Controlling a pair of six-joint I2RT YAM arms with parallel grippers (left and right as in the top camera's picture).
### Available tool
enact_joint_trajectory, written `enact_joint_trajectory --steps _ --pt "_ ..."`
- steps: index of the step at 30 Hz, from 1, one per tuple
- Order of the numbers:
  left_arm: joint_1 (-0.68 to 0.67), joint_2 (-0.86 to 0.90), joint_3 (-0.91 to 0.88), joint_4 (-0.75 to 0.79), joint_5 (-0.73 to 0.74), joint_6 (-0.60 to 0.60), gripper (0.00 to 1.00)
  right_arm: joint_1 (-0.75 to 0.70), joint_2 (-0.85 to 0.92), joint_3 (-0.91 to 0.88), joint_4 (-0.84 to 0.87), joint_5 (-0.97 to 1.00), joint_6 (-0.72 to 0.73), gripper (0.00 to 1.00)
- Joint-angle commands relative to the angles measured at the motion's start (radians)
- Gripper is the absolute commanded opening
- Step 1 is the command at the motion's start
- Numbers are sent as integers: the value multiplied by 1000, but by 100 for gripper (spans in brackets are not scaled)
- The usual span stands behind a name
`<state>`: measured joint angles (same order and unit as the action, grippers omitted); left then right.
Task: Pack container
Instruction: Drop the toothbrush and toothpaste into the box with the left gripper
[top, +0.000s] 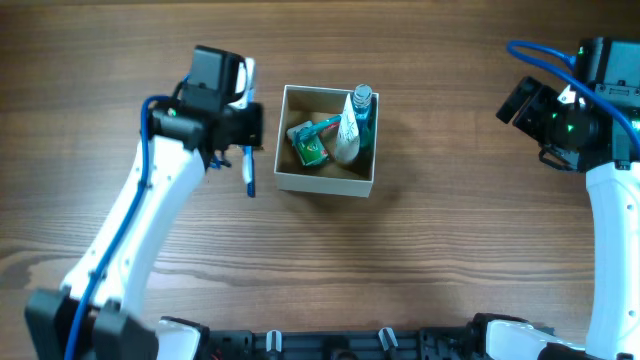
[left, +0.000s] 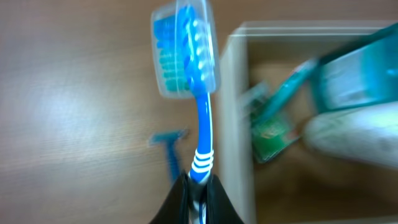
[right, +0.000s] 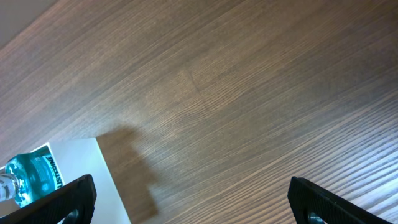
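The container (top: 325, 183) is a square white box with a tan inside, at the table's middle. In it lie a green packet (top: 310, 148), a white tube (top: 347, 140) and a teal mouthwash bottle (top: 363, 110). My left gripper (top: 243, 128) is just left of the box, shut on a blue toothbrush (left: 202, 118) with a clear head cap (top: 246, 75). In the left wrist view the brush hangs beside the box's left wall (left: 236, 112), outside it. My right gripper (top: 525, 100) is open and empty, far right of the box; its wrist view (right: 199, 202) shows bare table between the fingers.
A blue razor (top: 249, 172) lies on the table under my left gripper, just left of the box; it also shows in the left wrist view (left: 168, 149). The right wrist view shows the box's white wall (right: 74, 168) and the bottle (right: 31, 177) at lower left.
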<state>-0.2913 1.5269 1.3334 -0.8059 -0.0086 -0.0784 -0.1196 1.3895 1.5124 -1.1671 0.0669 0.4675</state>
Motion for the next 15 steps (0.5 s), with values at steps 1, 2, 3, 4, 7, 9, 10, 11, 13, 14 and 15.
enact_joint_trajectory --steps 1,2,3,4,7,9,10,11,13,14,15 --pt "-120 -13 10 111 26 -92 4 -2 6 5 3 -5 4 100" --pt "-144 5 10 143 23 -92 4 -2 6 5 3 -5 5 100" --pt "-164 36 10 174 23 -92 4 -2 6 5 3 -5 5 100" --pt "-180 86 10 201 23 -115 4 -2 6 5 3 -5 4 100" --pt "-191 229 10 223 26 -164 4 -2 6 5 3 -5 4 100" --pt "-191 276 10 247 26 -166 10 -2 6 5 3 -5 4 100" --pt "-191 282 10 250 26 -166 15 -2 6 5 3 -5 5 100" --pt "-190 270 10 248 26 -166 26 -2 6 5 3 -5 4 100" --pt "-188 227 10 249 6 -166 45 -2 6 5 3 -5 5 100" --pt "-188 172 10 244 -33 -166 55 -2 6 5 3 -5 5 100" --pt "-188 117 10 228 -70 -165 60 -2 6 5 3 -5 5 100"
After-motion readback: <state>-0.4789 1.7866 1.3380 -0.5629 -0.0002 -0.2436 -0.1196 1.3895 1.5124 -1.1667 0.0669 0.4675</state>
